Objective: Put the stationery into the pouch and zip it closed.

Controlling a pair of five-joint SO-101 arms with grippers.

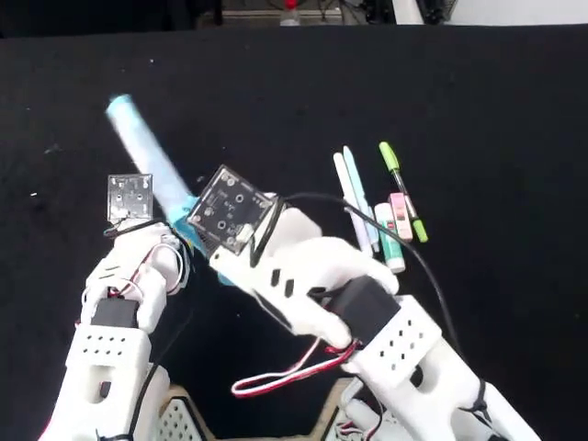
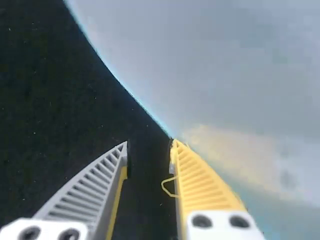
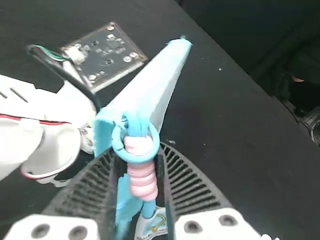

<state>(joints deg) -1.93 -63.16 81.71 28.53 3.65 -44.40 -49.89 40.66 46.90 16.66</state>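
A light blue pouch (image 1: 147, 152) hangs slanted over the black table, its far end pointing to the back left. My right gripper (image 3: 137, 156) is shut on the zip pull (image 3: 140, 175), a pink coiled charm on a blue ring at the pouch's near end (image 3: 150, 95). My left gripper (image 2: 148, 145) is open low over the table, its yellow finger (image 2: 197, 185) along the pouch's edge (image 2: 210, 75), with nothing between the fingers. The stationery lies to the right of the arms: two pale pens (image 1: 354, 197), a green marker (image 1: 402, 188) and short pink and mint pieces (image 1: 395, 230).
The right arm (image 1: 312, 276) reaches across the middle of the table, between the pouch and the stationery. The left arm (image 1: 119, 303) stands at the front left, with its wrist board (image 3: 102, 55) close beside the pouch.
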